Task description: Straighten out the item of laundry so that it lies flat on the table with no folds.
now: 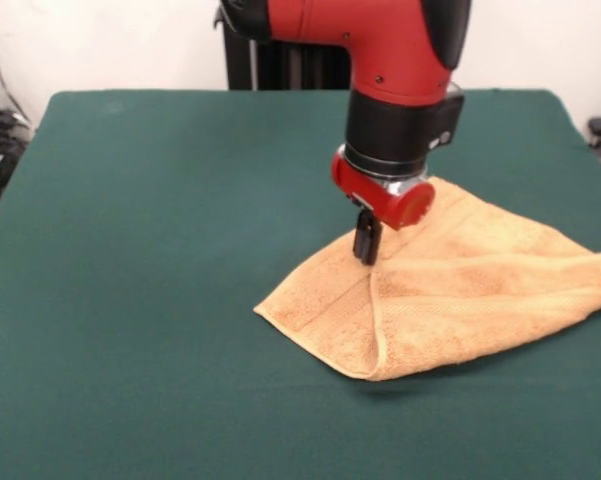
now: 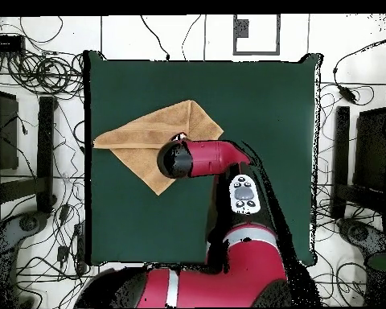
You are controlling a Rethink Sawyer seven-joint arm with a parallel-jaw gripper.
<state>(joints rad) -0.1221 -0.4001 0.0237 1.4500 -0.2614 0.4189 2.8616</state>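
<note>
Working the towel point(image 1: 460, 290) flat means we first have to undo the big diagonal fold that doubles one part of it over the rest, its thick folded corner pointing toward the camera in the front view. The gripper point(image 1: 366, 246) stands straight down on the cloth near the fold's ridge, its black fingers pressed close together with the tips at the fabric; whether they actually pinch a layer we cannot tell. For this step we judge it best to catch only the top layer, lift a little, and draw it outward across the fold line, away from the covered half, keeping low so the cloth unrolls rather than drags the whole towel along. Terry is soft and clingy, so a slow pull should help, and a grip on both layers would merely slide the folded bundle.

The towel lies on the table point(image 1: 160, 250), toward the right side in the front view, with one corner reaching near that edge. The dark green cover gives broad bare room on the other side for spreading. Overhead, cables point(image 2: 43, 72) sprawl over the floor all round the table
</note>
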